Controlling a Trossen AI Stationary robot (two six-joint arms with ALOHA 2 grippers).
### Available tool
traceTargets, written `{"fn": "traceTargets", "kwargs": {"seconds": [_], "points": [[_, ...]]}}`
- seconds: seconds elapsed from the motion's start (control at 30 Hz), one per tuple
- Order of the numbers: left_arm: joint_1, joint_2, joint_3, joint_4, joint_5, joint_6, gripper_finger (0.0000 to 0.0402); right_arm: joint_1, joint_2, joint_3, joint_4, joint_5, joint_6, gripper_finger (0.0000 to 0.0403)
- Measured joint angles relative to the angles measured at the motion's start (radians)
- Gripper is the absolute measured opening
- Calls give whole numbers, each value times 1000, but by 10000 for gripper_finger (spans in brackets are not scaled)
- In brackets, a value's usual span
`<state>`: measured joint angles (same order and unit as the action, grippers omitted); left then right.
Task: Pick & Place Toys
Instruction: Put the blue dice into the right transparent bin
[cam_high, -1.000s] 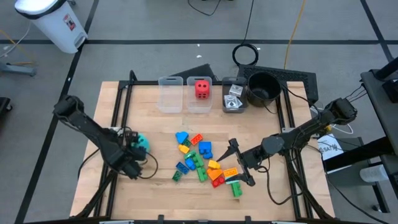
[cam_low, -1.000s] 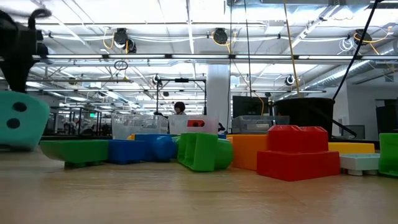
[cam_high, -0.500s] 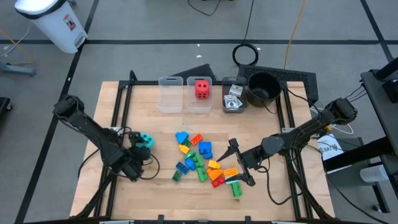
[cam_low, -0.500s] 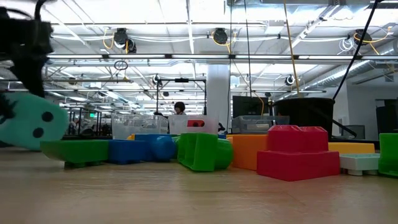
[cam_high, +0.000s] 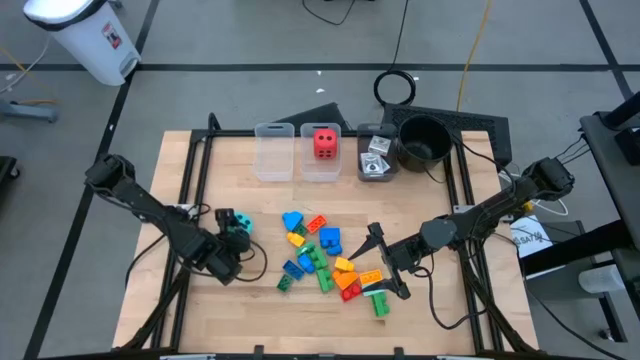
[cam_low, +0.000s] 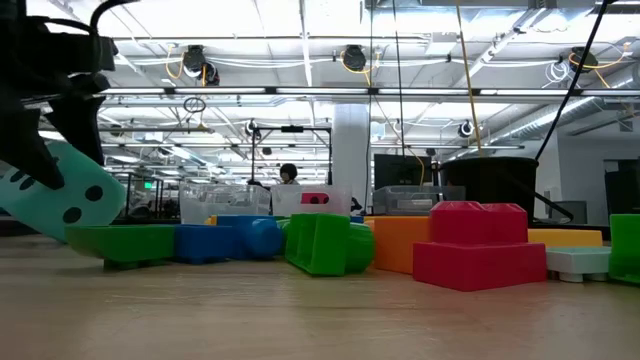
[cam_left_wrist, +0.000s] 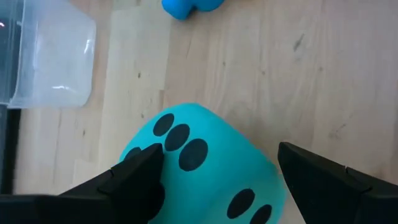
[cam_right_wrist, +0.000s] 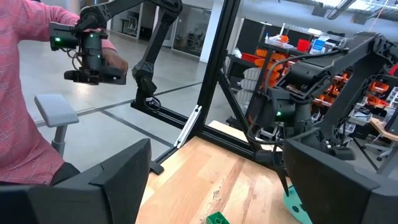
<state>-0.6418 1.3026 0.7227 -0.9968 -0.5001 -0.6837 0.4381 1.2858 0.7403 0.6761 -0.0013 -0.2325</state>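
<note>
The left gripper (cam_left_wrist: 214, 180) is clamped on the teal die (cam_left_wrist: 199, 165), one dark finger pressed against each of two opposite faces, and the low view shows the die (cam_low: 62, 190) tilted and lifted clear of the counter (cam_high: 250, 310). In the high view the die (cam_high: 238, 226) hangs over the counter's left half, just beside the loose pile of bricks (cam_high: 325, 258) and well short of the clear bins (cam_high: 296, 150) at the far edge. The die looks like foam, so it is probably very light and somewhat squashy; a hold across flat opposite faces near the middle, as here, should suit it, since a pinch on a corner or edge would likely let it twist or pop free. A firm squeeze is unlikely to harm it, though the rounded corners offer little purchase. The red die (cam_high: 324, 142) already sits in one bin, and small cards (cam_high: 375, 156) lie in another beside the black pot (cam_high: 423, 140). The right gripper (cam_high: 384, 268) waits with its fingers spread wide over the right side of the brick pile, holding nothing.
</note>
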Motion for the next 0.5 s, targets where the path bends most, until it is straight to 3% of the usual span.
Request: {"fn": "traceTargets", "kwargs": {"seconds": [0.13,0.33,0.5], "points": [[0,1,37,-70,35,153,319,0,0,0,0,0,0,334],[1,11,49,-108,107,233,319,0,0,0,0,0,0,334],[-2,50,17,-180,116,173,319,0,0,0,-2,0,1,334]]}}
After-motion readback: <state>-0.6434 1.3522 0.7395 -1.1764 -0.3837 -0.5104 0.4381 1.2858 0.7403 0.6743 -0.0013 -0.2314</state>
